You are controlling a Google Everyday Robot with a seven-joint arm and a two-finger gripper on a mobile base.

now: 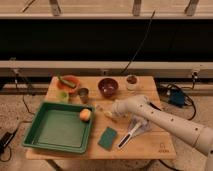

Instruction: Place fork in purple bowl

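Note:
The purple bowl (108, 87) stands at the back middle of the wooden table (160, 145). My gripper (110, 111) is low over the table in front of that bowl, at the end of the white arm that reaches in from the right. It is shut. A thin pale sliver (100, 107) at its left tip looks like the fork. Whether the fork sits between the fingers is hidden by the wrist.
A green tray (52, 131) with an orange fruit (85, 115) fills the left front. An orange bowl (69, 83), grey metal cup (83, 93) and green cup (63, 96) stand at the back left. A teal sponge (107, 138) and a white-handled utensil (129, 135) lie near the front. A white cup (131, 81) is at the back right.

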